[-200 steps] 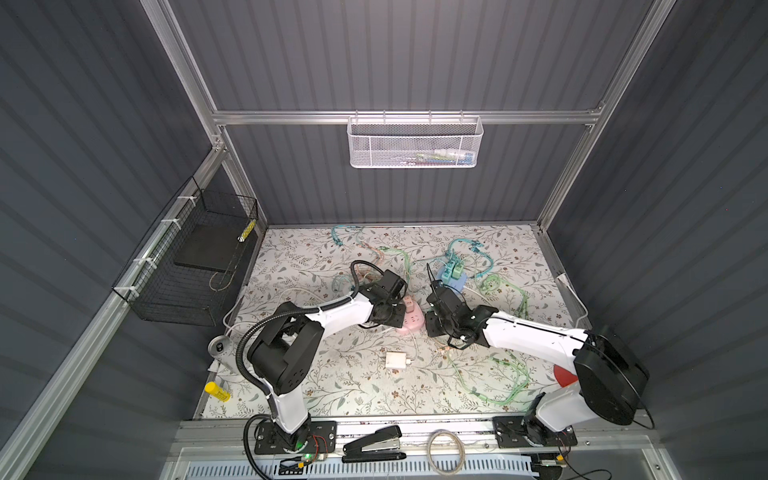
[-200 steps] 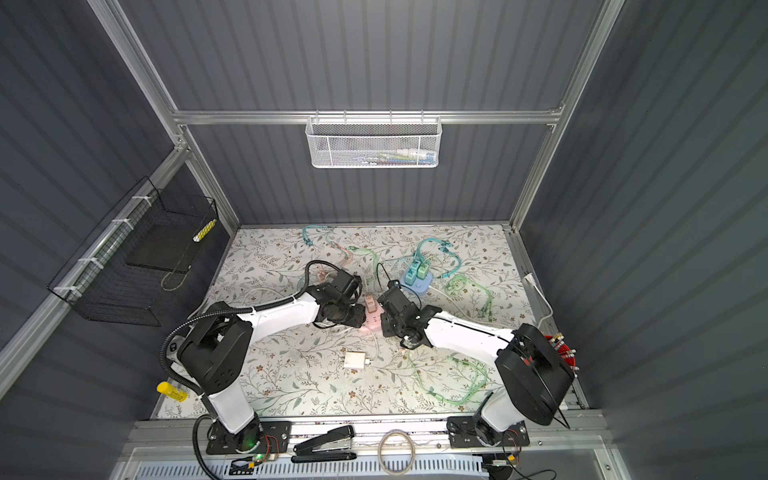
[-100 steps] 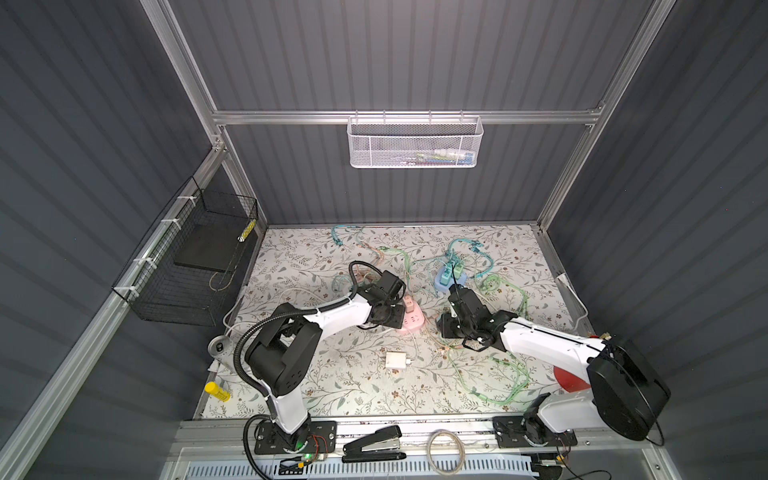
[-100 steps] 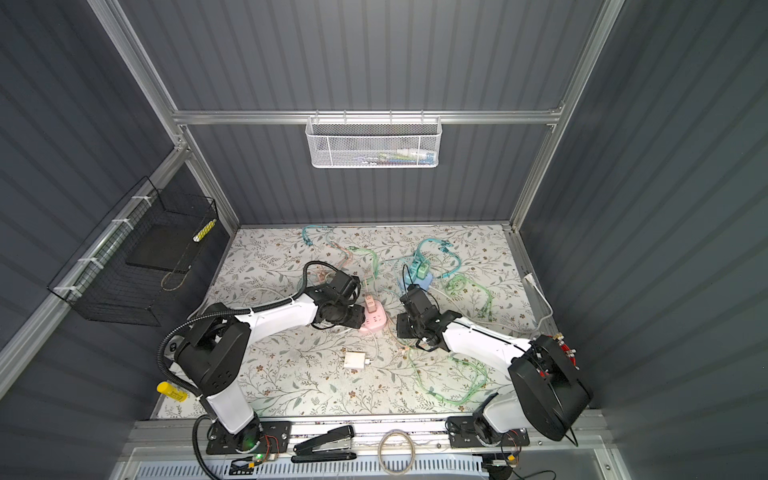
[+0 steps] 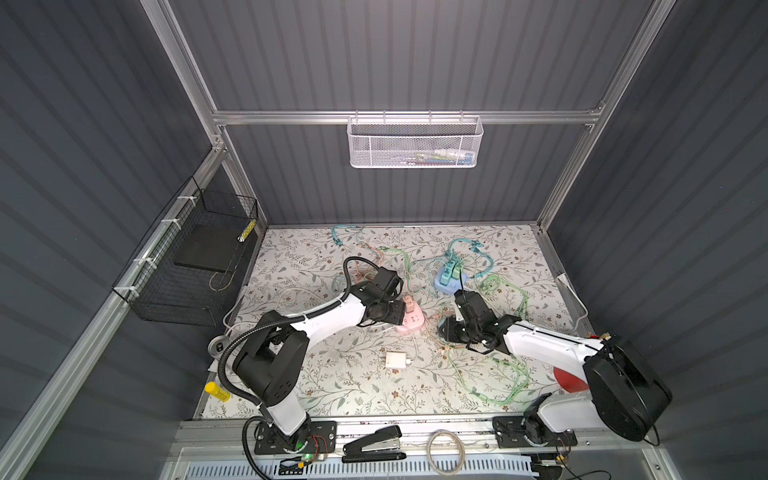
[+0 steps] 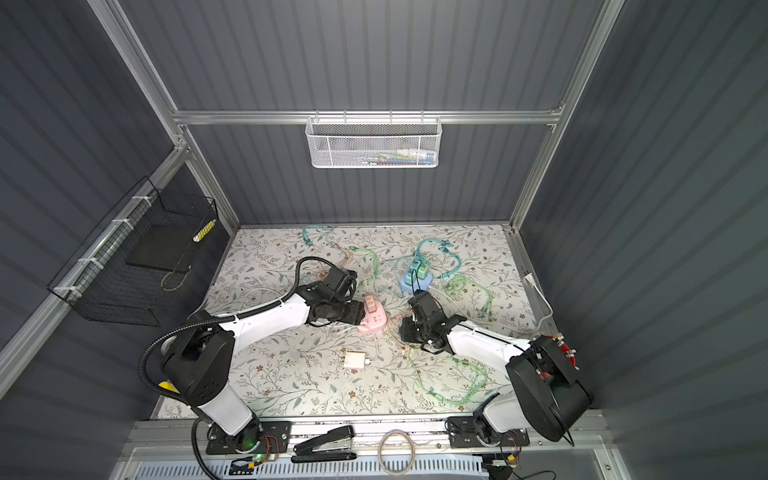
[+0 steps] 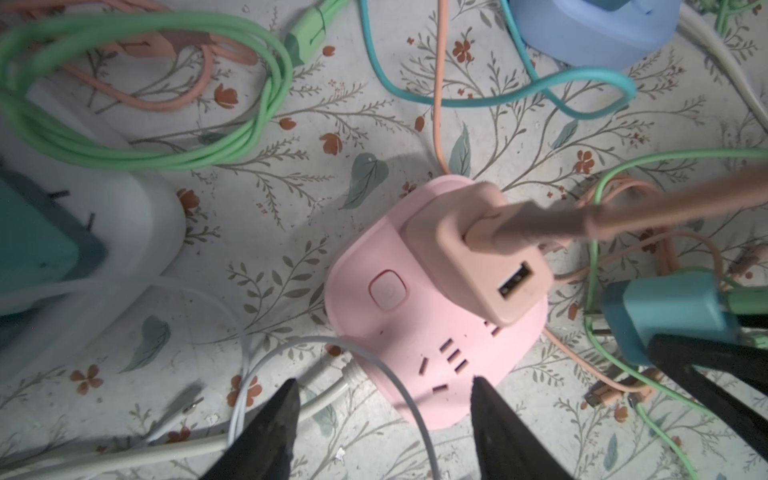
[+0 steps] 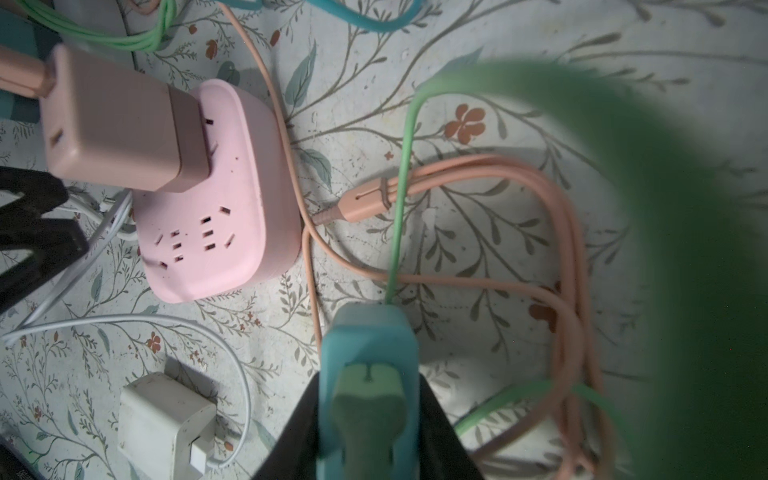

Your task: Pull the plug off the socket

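Pink socket sits mid-table, and the teal plug is off it, prongs clear, pinched in the black fingers of the right gripper at about 3 o'clock of the socket in both top views, its green cable trailing away. Over at the socket's 9 o'clock edge the left gripper hovers, jaws parted and clamping nothing. A peach charger stands plugged into the socket's top, and a white charger lies loose at 7 o'clock.

White charger with thin cable on floral mat, white mesh basket on back wall, black wire basket at left, stapler and coiled ring on front rail, yellow tube.
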